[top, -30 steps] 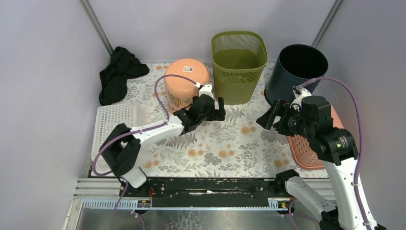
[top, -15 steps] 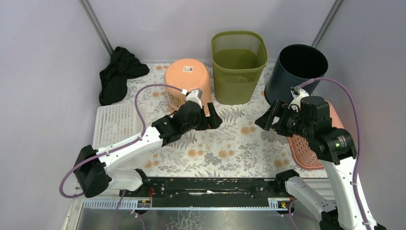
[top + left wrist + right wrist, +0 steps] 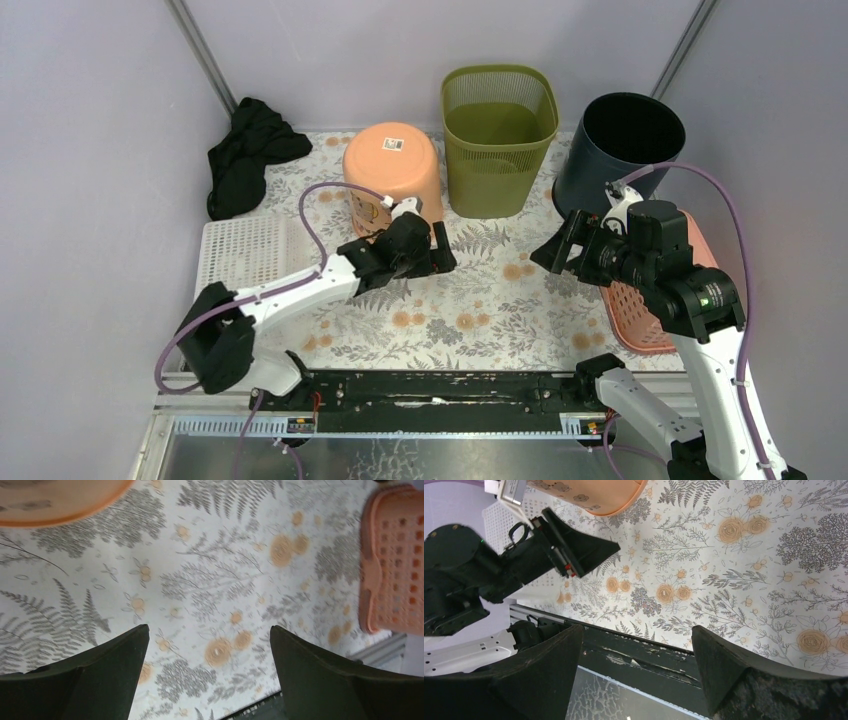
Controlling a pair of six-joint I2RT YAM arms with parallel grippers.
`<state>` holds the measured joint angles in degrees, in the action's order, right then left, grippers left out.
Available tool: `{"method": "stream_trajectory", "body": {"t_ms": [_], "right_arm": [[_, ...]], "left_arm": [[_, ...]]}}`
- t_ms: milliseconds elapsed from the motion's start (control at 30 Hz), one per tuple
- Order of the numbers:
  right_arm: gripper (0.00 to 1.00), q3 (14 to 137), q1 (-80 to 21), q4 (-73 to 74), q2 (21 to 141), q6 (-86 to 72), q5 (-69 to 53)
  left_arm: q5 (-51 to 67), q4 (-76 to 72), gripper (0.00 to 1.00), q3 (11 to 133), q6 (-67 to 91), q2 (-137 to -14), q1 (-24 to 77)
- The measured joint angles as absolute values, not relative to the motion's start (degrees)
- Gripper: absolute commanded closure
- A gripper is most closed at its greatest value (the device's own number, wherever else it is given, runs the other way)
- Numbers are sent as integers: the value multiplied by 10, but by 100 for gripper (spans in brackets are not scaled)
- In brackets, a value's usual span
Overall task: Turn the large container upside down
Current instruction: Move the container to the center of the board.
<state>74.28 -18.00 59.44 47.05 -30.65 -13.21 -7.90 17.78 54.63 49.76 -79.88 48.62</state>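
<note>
The floral-patterned surface (image 3: 500, 300) carries everything in view. At its far right stands a dark round bin (image 3: 620, 150), mouth up, and to its left a green mesh bin (image 3: 498, 150), also mouth up. Just left of that sits the orange container (image 3: 392, 165), at the far middle of the surface, with its closed end up, a label on top and its rim down on the cloth. A white perforated tray (image 3: 240, 260) lies along the left edge and a pink basket (image 3: 640, 310) along the right edge, partly hidden under the right arm. A black cloth (image 3: 245, 160) is bunched in the far left corner.

The left gripper (image 3: 440, 250) hangs over the surface just in front of the orange container, apart from it, its fingers spread wide with nothing between them. The right gripper (image 3: 558, 245) hovers in front of the dark bin, fingers likewise parted and empty, facing the left one across bare cloth.
</note>
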Motion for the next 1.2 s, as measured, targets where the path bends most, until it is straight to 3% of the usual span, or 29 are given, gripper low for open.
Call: {"method": "stream_trajectory", "body": {"t_ms": [567, 1200], "right_arm": [[13, 743, -180, 599, 482, -306, -132], [13, 743, -180, 580, 549, -294, -132]], "left_arm": [[-119, 170, 0, 614, 453, -923, 342], [-84, 147, 0, 766, 445, -1077, 165]]}}
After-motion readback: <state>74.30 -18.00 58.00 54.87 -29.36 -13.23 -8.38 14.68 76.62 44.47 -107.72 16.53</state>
